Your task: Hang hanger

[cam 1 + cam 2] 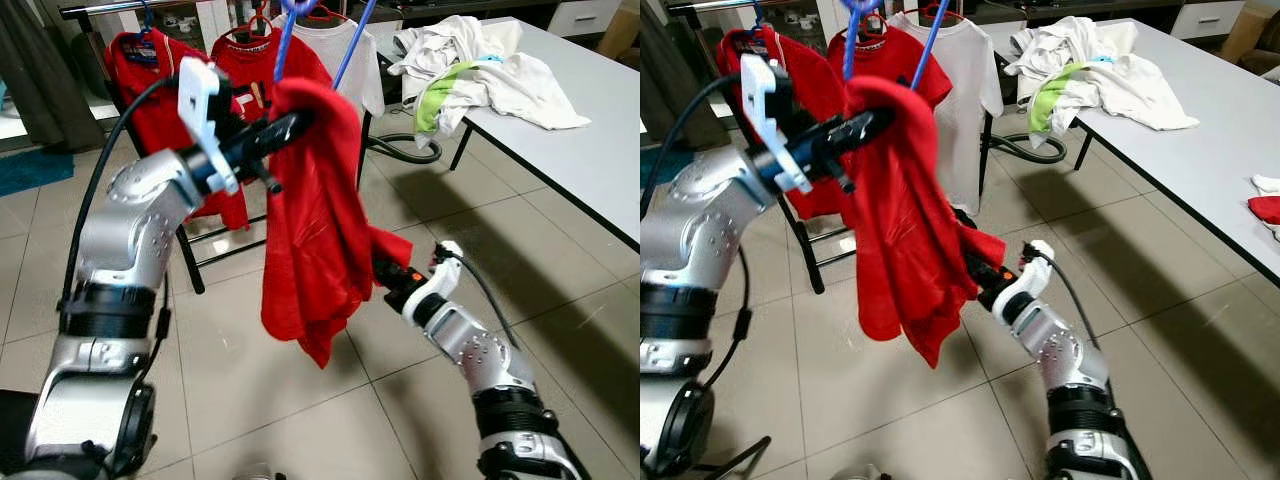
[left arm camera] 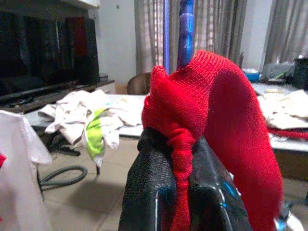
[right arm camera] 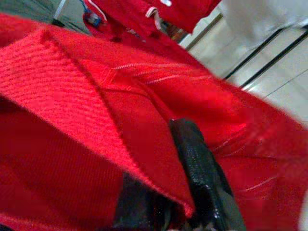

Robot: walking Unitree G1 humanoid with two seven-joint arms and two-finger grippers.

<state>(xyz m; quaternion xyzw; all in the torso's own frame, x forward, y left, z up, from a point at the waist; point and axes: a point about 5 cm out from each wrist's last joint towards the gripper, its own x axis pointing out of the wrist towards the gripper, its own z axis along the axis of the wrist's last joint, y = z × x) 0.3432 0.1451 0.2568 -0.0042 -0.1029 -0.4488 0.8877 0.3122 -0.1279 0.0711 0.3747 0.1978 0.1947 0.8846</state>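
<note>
A red shirt (image 1: 310, 220) hangs in mid-air, draped over a blue hanger (image 1: 350, 45) whose arms rise out of its top. My left gripper (image 1: 290, 125) is raised at the shirt's collar and is shut on a bunched fold of the red fabric (image 2: 180, 159), just under the blue hanger (image 2: 185, 33). My right gripper (image 1: 385, 270) reaches in lower down and is shut on the shirt's ribbed edge; red cloth (image 3: 120, 110) lies over its black finger (image 3: 197, 163). The hanger's hook is cut off by the top of the picture.
Behind stands a black clothes rack (image 1: 190, 250) with two red shirts (image 1: 150, 90) and a white shirt (image 1: 345, 50) on hangers. A grey table (image 1: 580, 150) at the right carries a pile of white and green laundry (image 1: 470, 70). A hose (image 1: 405, 150) lies on the tiled floor.
</note>
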